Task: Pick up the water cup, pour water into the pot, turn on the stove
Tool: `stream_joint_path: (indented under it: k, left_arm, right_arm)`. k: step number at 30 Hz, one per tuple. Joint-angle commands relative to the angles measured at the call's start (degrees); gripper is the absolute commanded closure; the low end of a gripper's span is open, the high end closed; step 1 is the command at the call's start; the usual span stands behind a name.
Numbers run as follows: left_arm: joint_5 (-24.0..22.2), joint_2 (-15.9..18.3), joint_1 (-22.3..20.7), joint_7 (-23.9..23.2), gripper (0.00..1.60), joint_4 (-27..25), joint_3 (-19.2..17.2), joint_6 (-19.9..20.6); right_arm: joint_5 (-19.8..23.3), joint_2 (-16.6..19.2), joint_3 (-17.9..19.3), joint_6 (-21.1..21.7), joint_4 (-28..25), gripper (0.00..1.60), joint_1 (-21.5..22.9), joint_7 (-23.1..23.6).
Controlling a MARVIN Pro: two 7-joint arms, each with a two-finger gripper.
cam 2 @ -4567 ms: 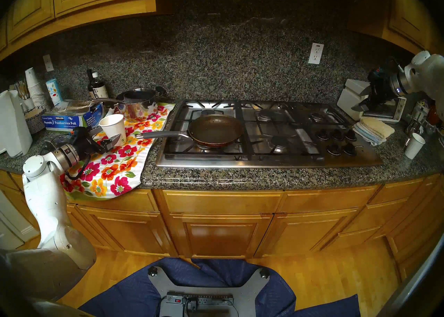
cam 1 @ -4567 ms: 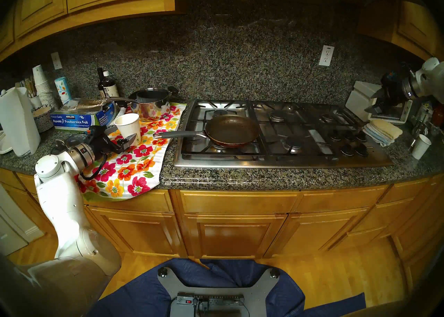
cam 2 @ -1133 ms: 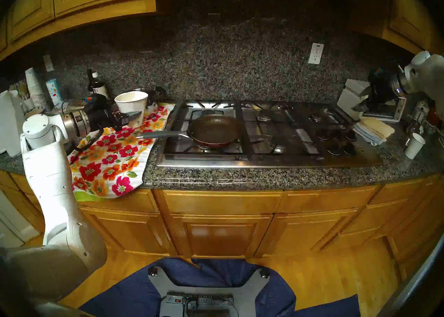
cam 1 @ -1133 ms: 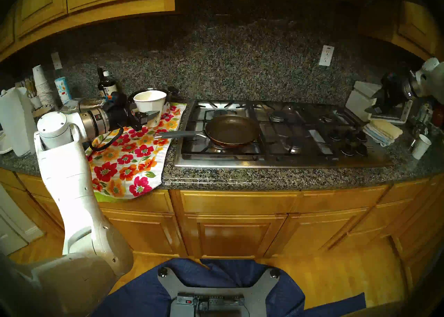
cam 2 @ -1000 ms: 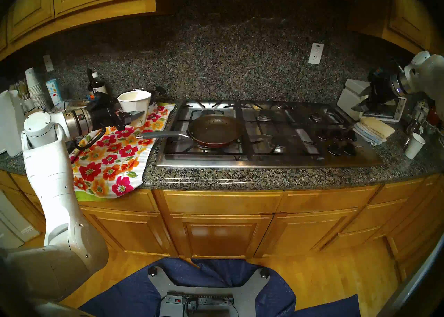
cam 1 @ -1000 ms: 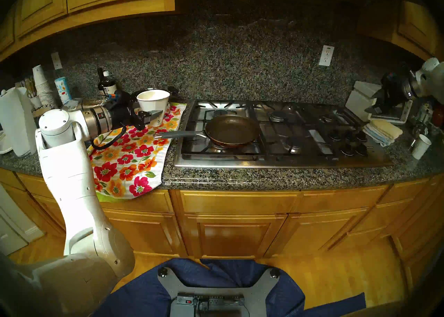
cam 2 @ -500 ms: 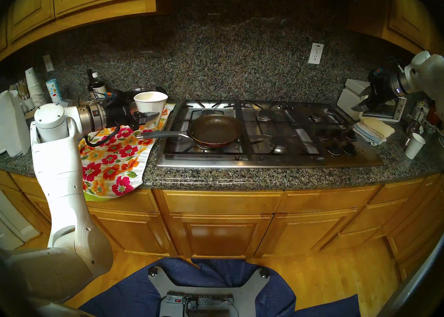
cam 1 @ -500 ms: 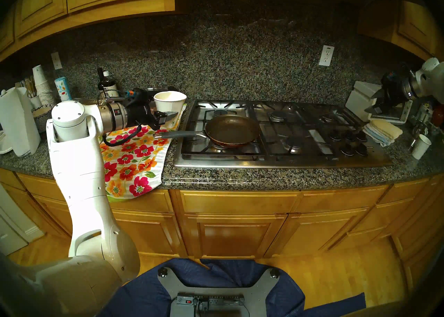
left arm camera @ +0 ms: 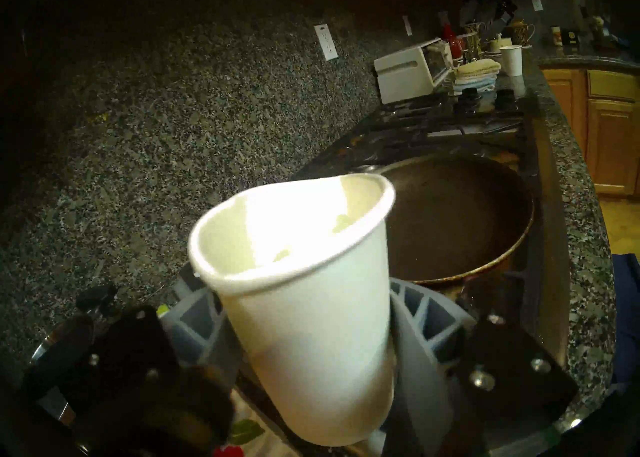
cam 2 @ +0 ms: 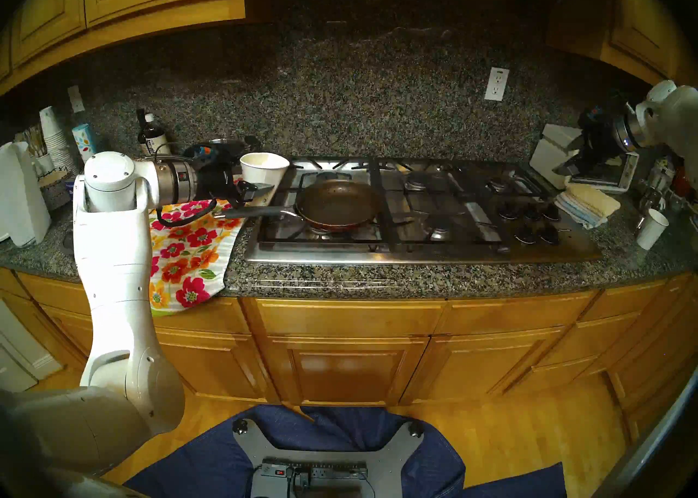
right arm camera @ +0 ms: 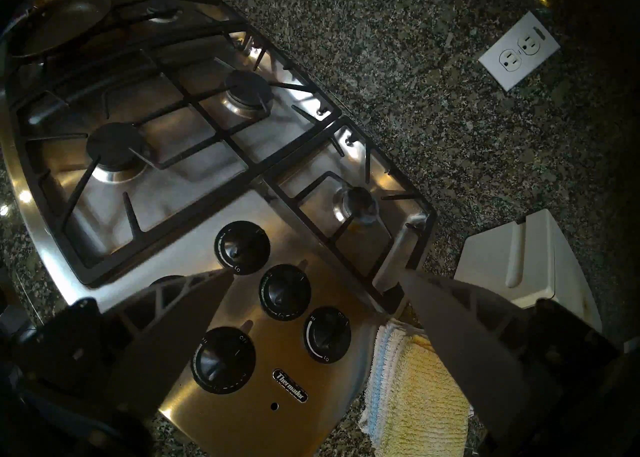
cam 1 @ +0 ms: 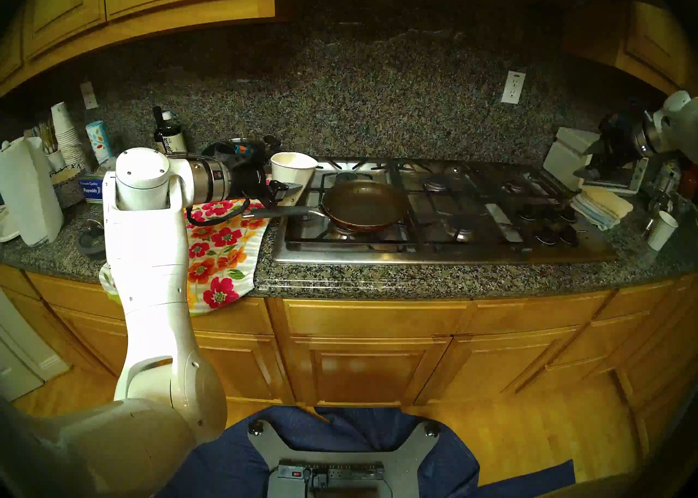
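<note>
Two fingers of the left gripper [cam 1: 292,186] pinch the cup [cam 1: 294,168]; carry it level until over the pan [cam 1: 364,204], right gripper [right arm camera: 313,276] spread

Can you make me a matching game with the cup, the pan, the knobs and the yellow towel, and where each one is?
Things:
1. cup
2. pan
3. knobs
4. yellow towel

Places:
A. on the stove's front left burner
B. held up in the left gripper
C. folded on the counter, right of the stove
D. on the stove's right part, under the open right gripper

Pairs: 1-B, 2-A, 3-D, 4-C
</note>
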Motion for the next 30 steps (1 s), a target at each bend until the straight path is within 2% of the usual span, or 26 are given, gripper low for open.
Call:
stream_joint_path:
  k: [1, 7, 20, 26, 27, 29, 30]
  left_arm:
    - [0.29, 0.14, -4.22, -0.26, 0.64, -1.5, 2.17, -0.4]
    - [1.3, 0.44, -4.57, -1.17, 0.78, -2.35, 3.82, -0.65]
    - [2.22, 2.05, -8.37, -1.74, 0.75, -2.03, 6.91, -1.79]
    - [1.85, 3.55, -9.08, -1.74, 0.79, -1.84, 8.64, -1.93]
    - [2.44, 3.82, -10.32, -1.74, 0.8, -0.82, 8.99, -2.31]
    - [2.56, 4.45, -10.55, -1.74, 0.78, -0.57, 9.81, -2.24]
    - [2.65, 4.76, -10.62, -1.74, 0.71, -0.44, 10.26, -2.26]
  right_arm:
    - [0.09, -0.13, -0.06, -0.07, 1.38, 0.0, 1.81, -0.16]
    - [0.09, -0.13, -0.06, -0.07, 1.38, 0.0, 1.81, -0.16]
    - [0.1, -0.13, -0.05, -0.07, 1.37, 0.0, 1.79, -0.18]
    - [0.09, -0.13, -0.05, -0.07, 1.38, 0.0, 1.8, -0.17]
    - [0.09, -0.13, -0.05, -0.07, 1.38, 0.0, 1.8, -0.17]
    - [0.09, -0.13, -0.05, -0.07, 1.38, 0.0, 1.81, -0.17]
    - [0.09, -0.13, -0.06, -0.07, 1.38, 0.0, 1.81, -0.17]
